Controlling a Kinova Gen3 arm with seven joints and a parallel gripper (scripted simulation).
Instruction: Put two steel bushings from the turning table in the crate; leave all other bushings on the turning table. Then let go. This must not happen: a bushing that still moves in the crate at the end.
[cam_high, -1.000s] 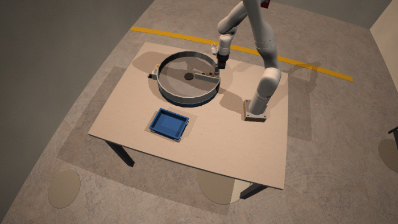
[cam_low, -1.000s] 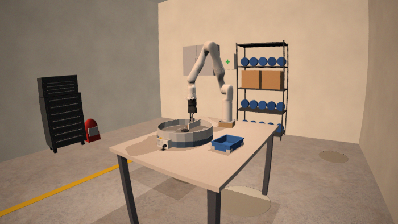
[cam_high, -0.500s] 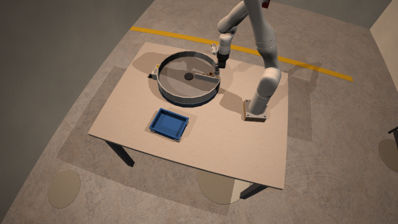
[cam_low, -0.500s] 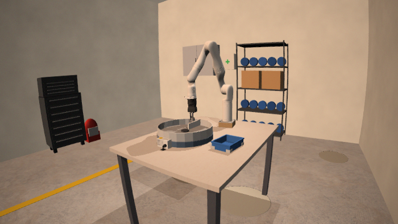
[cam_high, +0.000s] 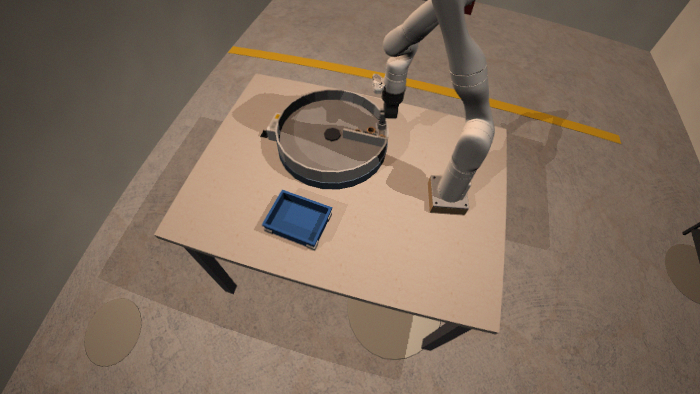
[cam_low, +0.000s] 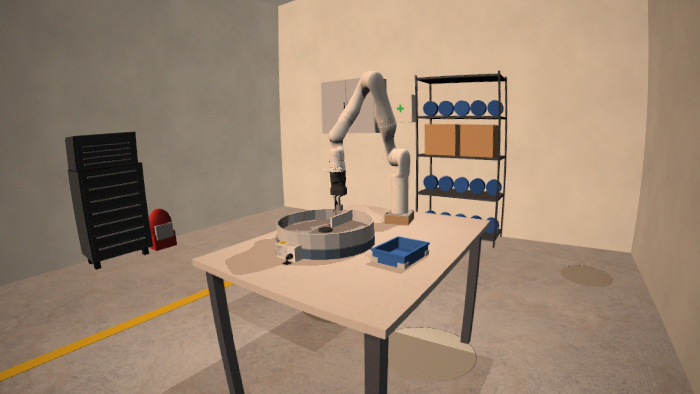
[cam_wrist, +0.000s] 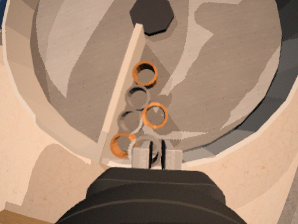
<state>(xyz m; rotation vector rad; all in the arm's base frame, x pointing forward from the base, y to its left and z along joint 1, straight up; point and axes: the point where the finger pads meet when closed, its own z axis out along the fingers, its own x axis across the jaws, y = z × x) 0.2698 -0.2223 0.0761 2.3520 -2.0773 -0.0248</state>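
The gripper (cam_high: 382, 125) (cam_low: 338, 208) (cam_wrist: 157, 154) points down inside the rim of the turning table (cam_high: 327, 176) (cam_low: 325, 243) (cam_wrist: 235, 65), near its edge. It is shut on the wall of a steel bushing (cam_wrist: 132, 146), with one finger inside the ring. That bushing looks larger than the others in the wrist view; its height above the disc cannot be told. Two grey steel bushings (cam_wrist: 128, 94) (cam_wrist: 120, 121) lie beside the divider. Three orange bushings (cam_wrist: 134, 76) (cam_wrist: 145, 116) (cam_wrist: 115, 147) lie around them, one close left of the held bushing. The blue crate (cam_high: 300, 217) (cam_low: 388, 258) shows no bushing inside.
A straight upright divider (cam_high: 364, 137) (cam_low: 342, 218) (cam_wrist: 120, 95) runs from the dark hub (cam_high: 332, 134) (cam_wrist: 151, 16) to the turning table's rim, left of the bushings in the wrist view. A small control box (cam_high: 272, 126) (cam_low: 288, 251) sits outside the rim.
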